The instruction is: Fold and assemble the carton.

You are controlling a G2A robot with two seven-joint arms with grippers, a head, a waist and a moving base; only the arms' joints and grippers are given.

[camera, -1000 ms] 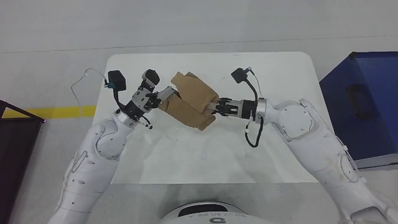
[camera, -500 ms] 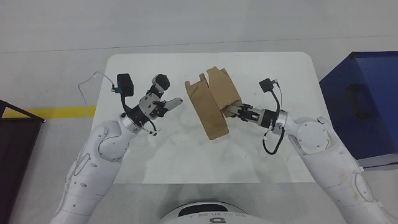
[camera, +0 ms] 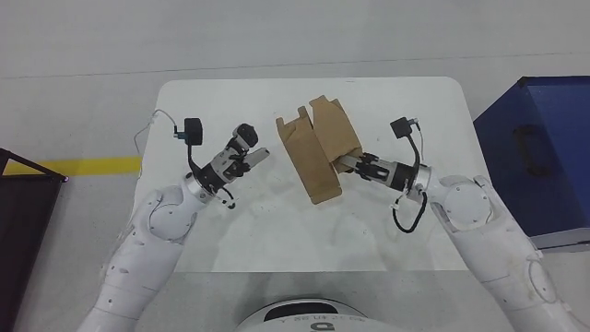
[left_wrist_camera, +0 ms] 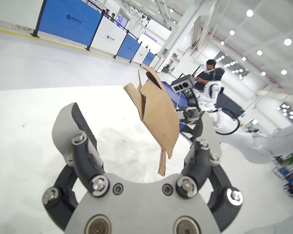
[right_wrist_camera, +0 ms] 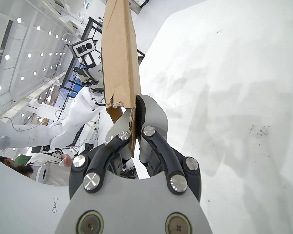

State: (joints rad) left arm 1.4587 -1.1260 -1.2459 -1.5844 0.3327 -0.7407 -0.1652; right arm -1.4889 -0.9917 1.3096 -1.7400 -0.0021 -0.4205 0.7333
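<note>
"Where's the carton [camera: 318,152] at?"

"Not yet squared up, held above the table's [camera: 277,231] middle. The right gripper [camera: 350,164] is pinching its edge. The left gripper [camera: 253,155] hangs spread nearby, apart from it."

"Next?"

"I'd say the left needs a flap."

The carton [camera: 318,152] is a brown corrugated cardboard blank, mostly flat and not yet formed into a box. It is held tilted on edge over the middle of the worktop [camera: 277,231], not lying flat. The right hand [camera: 351,163] clamps one torn, frayed edge of a panel between its fingers. Slit-separated flaps project from the end farther from the robot, and one narrow flap hangs at the lower end.
</note>
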